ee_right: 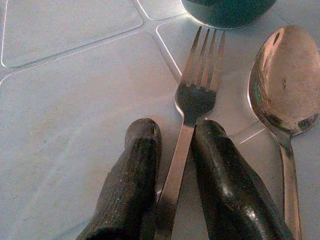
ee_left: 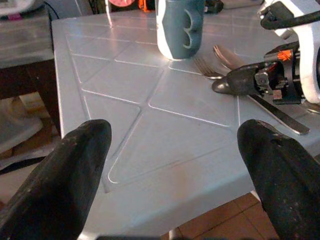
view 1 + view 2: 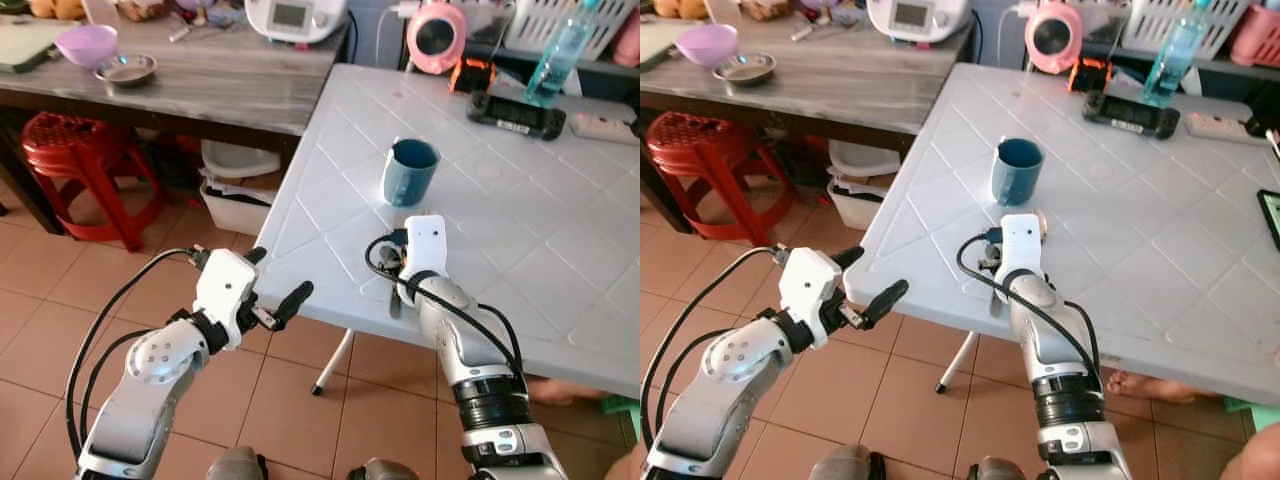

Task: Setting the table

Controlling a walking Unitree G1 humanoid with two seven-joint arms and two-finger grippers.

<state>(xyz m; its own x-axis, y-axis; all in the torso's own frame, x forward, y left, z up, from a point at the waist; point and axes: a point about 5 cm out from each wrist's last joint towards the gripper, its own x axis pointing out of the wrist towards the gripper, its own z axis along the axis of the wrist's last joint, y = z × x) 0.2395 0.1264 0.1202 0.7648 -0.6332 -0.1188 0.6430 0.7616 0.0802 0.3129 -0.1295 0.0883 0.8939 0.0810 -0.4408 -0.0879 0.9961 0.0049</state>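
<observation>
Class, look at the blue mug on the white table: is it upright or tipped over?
Upright. The blue mug stands on its base on the white table, its open mouth facing up, beyond the fork and spoon.

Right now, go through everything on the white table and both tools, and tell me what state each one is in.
Mug: upright, on the table.
Fork: flat on the table, handle between the right tool's fingers.
Spoon: flat beside the fork, bowl up, untouched.
Right tool: open around the fork's handle.
Left tool: open, holding nothing, at the table's edge.
Bottle: upright, at the far edge.
</observation>
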